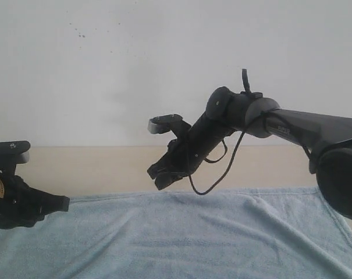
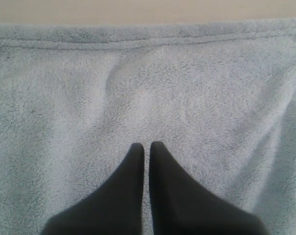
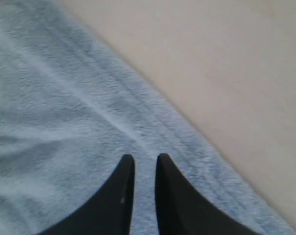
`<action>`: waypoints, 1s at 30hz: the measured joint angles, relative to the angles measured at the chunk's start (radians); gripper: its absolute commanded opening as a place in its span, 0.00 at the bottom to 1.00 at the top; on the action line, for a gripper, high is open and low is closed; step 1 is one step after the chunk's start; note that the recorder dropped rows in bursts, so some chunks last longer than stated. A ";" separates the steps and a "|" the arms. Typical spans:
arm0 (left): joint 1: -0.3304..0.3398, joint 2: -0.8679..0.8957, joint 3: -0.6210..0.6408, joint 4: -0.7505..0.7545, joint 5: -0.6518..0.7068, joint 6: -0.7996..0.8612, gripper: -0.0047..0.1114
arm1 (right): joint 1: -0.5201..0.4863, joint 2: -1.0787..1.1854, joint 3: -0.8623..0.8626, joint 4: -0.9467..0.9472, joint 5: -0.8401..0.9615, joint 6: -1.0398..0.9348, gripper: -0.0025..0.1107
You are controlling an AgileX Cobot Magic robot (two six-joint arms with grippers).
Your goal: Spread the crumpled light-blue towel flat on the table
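Our left gripper (image 2: 147, 145) is closed, fingertips all but touching, with nothing between them, and it hangs over the towel (image 1: 193, 238). We see the right gripper (image 3: 145, 157) parted by a narrow gap and empty, above the towel's far hem. The towel lies mostly flat on the beige surface (image 1: 94, 168), with shallow wrinkles.

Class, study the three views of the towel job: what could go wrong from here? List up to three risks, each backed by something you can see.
1. The cable looping under the right arm hangs close over the far hem of the towel; moving low could snag and drag it.
2. Shallow ridges cross it; stopping now may leave it not quite flat.
3. The left gripper, fingers shut, appears low over it; a sweep could bunch the pile.
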 measured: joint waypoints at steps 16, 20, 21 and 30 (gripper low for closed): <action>0.000 0.000 0.000 0.002 -0.007 0.004 0.07 | -0.033 -0.190 0.148 0.079 0.147 -0.076 0.16; 0.000 0.000 0.000 0.002 -0.008 0.004 0.07 | -0.053 -0.306 0.335 0.062 0.048 -0.076 0.16; 0.000 0.000 0.000 0.002 -0.008 0.004 0.07 | -0.057 -0.342 0.382 0.055 0.020 -0.076 0.16; 0.000 0.000 0.000 0.002 -0.008 0.004 0.07 | -0.126 -0.652 0.930 -0.012 -0.321 -0.066 0.16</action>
